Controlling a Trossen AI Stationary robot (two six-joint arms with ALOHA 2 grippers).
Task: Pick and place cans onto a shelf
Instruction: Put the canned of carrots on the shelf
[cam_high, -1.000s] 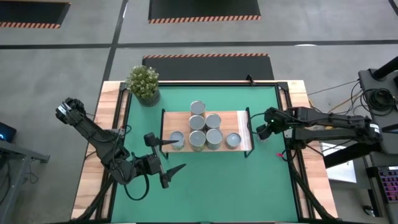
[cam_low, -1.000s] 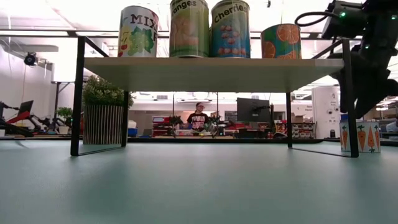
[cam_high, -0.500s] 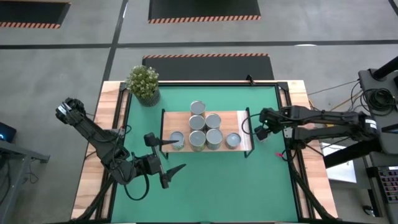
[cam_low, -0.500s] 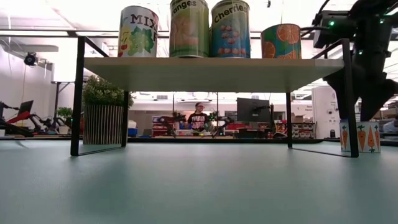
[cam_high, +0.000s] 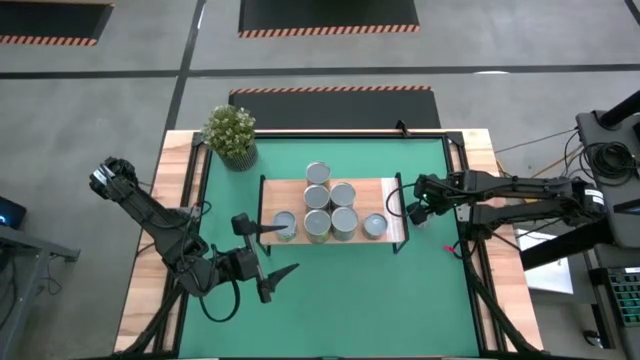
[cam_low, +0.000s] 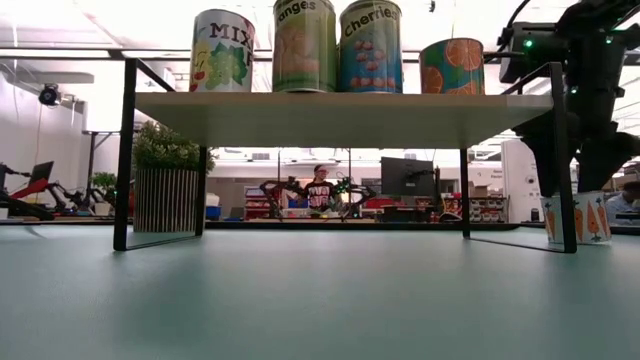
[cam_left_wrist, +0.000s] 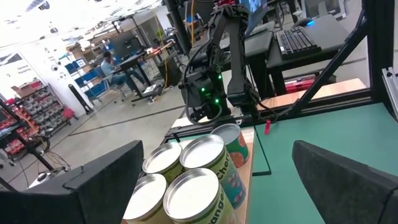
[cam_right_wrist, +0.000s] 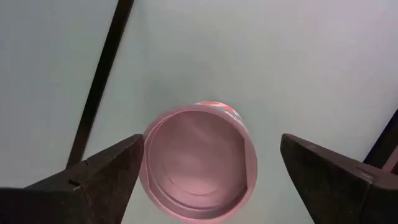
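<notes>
Just past the right end of the shelf, the right hand hangs over a lone can with carrots on its label, which stands upright on the green worktop beside the shelf's black frame leg. Seen from the right wrist, that can sits squarely between the two dark fingers, its round top facing up; the fingers are spread wide on either side and neither touches it. From table height the hand's dark bulk reaches down to the can's top (whether it meets the rim cannot be told from there). On the shelf itself five cans stand upright in a tight cluster, with one more silvery top apart on the left and one apart on the right; from the low view four labelled ones show along the front edge. The left hand waits near the shelf's front left corner, its fingers spread apart, holding nothing. A potted plant stands at the worktop's far left corner, well apart from both hands.
</notes>
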